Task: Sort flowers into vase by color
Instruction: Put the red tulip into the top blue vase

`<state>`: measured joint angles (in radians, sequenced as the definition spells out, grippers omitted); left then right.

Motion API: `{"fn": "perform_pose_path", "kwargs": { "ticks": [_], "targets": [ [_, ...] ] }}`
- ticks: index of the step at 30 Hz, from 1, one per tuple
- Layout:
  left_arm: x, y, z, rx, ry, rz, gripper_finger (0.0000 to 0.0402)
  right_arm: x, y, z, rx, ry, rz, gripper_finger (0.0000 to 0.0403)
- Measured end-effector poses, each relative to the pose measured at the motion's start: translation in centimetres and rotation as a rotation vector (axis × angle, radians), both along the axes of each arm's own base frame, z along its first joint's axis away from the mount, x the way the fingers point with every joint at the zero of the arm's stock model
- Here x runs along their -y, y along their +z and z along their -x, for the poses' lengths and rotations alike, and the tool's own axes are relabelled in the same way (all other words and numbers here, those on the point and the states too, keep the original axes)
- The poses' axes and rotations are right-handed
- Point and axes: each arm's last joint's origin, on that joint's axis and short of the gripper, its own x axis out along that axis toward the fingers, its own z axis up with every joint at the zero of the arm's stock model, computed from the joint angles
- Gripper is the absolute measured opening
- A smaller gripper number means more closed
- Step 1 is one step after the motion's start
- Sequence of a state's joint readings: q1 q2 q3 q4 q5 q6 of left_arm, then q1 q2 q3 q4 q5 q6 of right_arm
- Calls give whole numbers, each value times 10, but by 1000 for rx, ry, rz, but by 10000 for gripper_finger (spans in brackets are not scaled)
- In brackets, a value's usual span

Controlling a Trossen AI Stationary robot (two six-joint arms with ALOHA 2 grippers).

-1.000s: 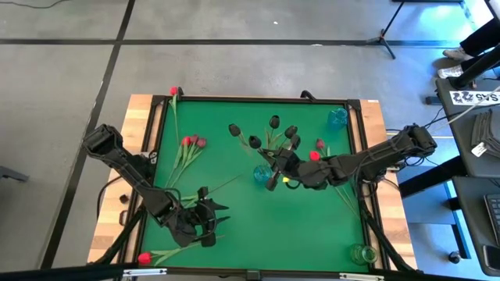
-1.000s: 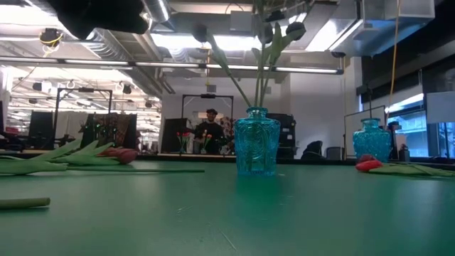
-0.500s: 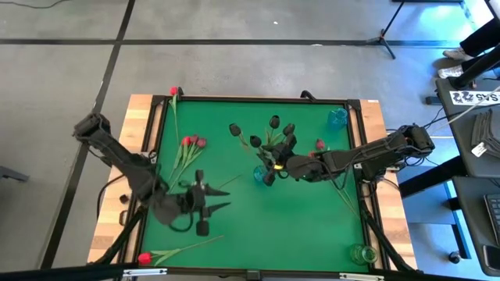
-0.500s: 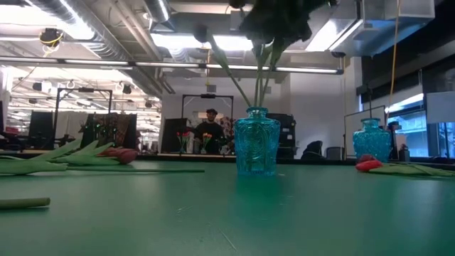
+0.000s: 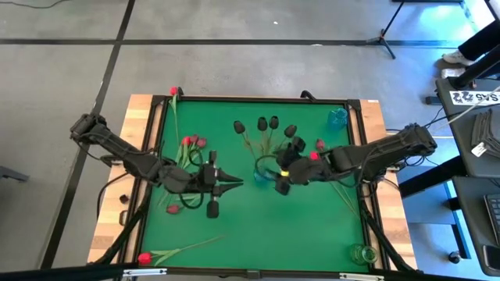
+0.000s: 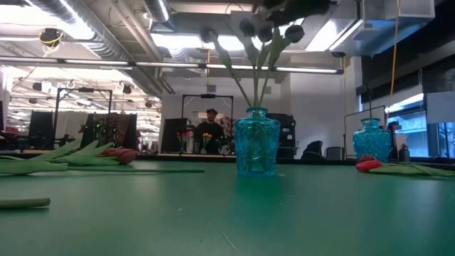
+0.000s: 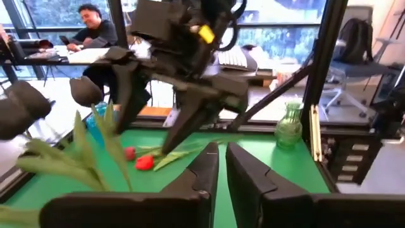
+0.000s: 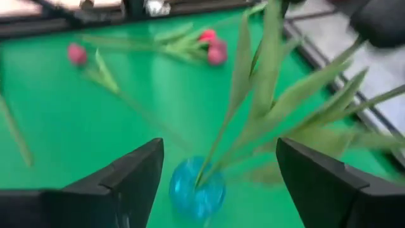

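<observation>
The left end effector (image 5: 228, 181) has swung toward the blue glass vase (image 5: 263, 174), fingers together; the right end effector (image 5: 286, 178), fingers apart, hovers just over it, freeing the near-black tulips (image 5: 268, 124).

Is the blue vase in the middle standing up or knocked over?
Standing up. The blue vase sits upright on the green table, dark tulips poking out.

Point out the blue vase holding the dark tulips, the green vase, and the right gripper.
blue vase (image 6: 257, 142), low view, its glass body.
green vase (image 5: 361, 254), high view, its rim.
right gripper (image 8: 215, 168), right wrist view, midway between the fingertips.

Left gripper (image 5: 231, 180) swung toward the blue vase (image 5: 263, 173).
</observation>
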<state>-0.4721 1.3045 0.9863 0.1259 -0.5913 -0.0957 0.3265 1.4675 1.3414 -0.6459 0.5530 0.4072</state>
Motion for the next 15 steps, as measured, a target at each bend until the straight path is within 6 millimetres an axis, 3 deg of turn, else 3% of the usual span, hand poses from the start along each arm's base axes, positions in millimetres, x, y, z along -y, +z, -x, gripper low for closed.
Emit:
{"fn": "perform_pose_path", "kwargs": {
  "ticks": [4, 8, 10, 15],
  "targets": [
    [10, -1, 21, -75, 20, -27, 18, -19, -7, 24, -113, -26, -58, 290],
    [8, 1, 45, -92, 34, 52, 14, -29, -34, 55, -260, -198, -66, 281],
    [-3, -13, 50, -99, 66, 97, 11, -25, -54, 72, -343, -314, -77, 281],
    [-34, -80, 55, -147, 61, 225, 2, -10, -99, 96, -455, -452, -180, 280]
  ]
}}
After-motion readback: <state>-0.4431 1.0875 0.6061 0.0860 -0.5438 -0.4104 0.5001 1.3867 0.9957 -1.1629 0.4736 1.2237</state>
